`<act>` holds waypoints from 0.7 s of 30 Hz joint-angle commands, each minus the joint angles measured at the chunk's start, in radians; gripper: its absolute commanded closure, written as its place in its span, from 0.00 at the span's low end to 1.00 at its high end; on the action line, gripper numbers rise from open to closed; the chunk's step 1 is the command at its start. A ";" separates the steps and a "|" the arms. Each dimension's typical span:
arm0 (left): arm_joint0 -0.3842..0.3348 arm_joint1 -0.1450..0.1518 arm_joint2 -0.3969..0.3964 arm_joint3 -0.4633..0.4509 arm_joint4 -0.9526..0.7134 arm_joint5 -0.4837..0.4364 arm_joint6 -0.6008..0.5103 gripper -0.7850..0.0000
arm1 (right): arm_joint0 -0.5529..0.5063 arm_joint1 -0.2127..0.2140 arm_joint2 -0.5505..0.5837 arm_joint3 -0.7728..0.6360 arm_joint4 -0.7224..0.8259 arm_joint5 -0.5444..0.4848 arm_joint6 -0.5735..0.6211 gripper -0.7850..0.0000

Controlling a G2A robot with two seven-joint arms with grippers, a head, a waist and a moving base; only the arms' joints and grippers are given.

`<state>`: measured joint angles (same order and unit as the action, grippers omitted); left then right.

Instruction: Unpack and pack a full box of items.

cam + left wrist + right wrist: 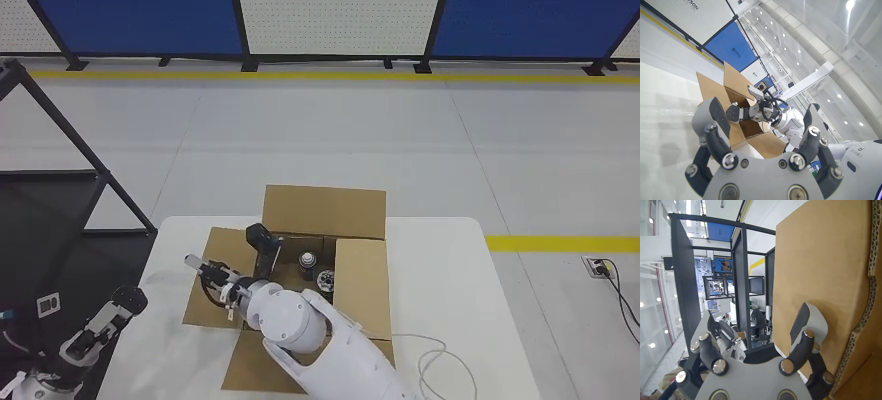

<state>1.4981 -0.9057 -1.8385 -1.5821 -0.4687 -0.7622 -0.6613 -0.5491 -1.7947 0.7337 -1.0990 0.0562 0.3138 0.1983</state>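
An open cardboard box [325, 215] stands mid-table with its flaps spread out; a dark bottle [308, 264] and other small items sit inside. My right gripper [198, 264] is at the far edge of the box's left flap [212, 300]. It is open, with one finger [807, 321] resting against the flap's face [819, 266] and the other finger [710, 321] past the flap's edge. My left gripper [764, 117] is open and holds nothing, raised well above table height beside the table's left edge [125, 300]. It faces the box [734, 83] and the right gripper [732, 114].
A black metal rack [60, 190] stands left of the white table [450, 300]. A thin white cable [430, 355] lies on the table right of the box. The table's right half is bare apart from that.
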 commanded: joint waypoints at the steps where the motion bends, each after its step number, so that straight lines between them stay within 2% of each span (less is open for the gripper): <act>1: 0.000 0.000 -0.002 -0.003 -0.004 -0.003 -0.010 0.00 | -0.028 0.011 0.033 -0.045 -0.009 -0.031 0.012 0.00; 14: 0.010 0.000 -0.030 -0.072 -0.066 0.004 -0.080 0.00 | -0.271 0.090 0.248 -0.333 -0.051 -0.164 0.157 0.00; 21: -0.004 0.012 -0.075 -0.183 -0.100 0.085 -0.202 0.00 | -0.380 0.120 0.340 -0.444 -0.062 -0.212 0.212 0.00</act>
<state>1.4980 -0.8968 -1.9068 -1.7407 -0.5637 -0.7011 -0.8310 -0.9118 -1.6793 1.0583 -1.5240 -0.0055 0.1120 0.4027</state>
